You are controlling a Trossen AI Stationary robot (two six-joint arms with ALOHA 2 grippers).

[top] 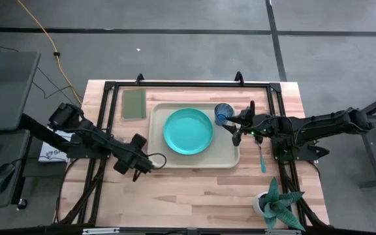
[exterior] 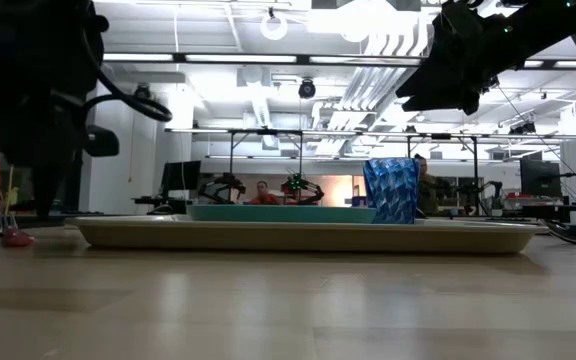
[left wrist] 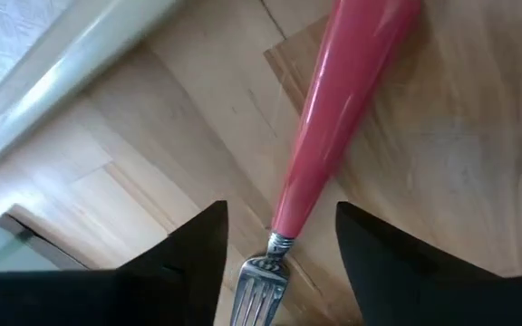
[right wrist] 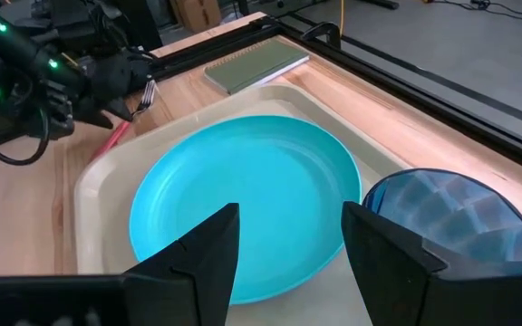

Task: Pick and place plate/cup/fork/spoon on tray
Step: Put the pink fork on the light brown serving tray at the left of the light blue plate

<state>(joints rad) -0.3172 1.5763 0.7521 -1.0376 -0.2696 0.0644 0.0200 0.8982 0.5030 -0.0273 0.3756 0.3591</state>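
The teal plate (top: 188,130) lies in the middle of the beige tray (top: 194,164). The blue cup (top: 222,113) stands upright on the tray's far right corner. The pink-handled fork (left wrist: 333,118) is on the wood off the tray's near left corner. My left gripper (left wrist: 281,263) is open, one finger on each side of the fork's neck, with a gap showing on both sides. My right gripper (top: 235,130) is open and empty above the tray, beside the cup (right wrist: 447,217). The blue-handled spoon (top: 261,156) lies on the table right of the tray.
A small olive-green flat rectangle (top: 134,104) lies at the tray's far left. A potted plant (top: 279,205) stands at the table's near right corner. A black frame rail (top: 194,84) runs round the work area. People show in the room beyond the table in the low view.
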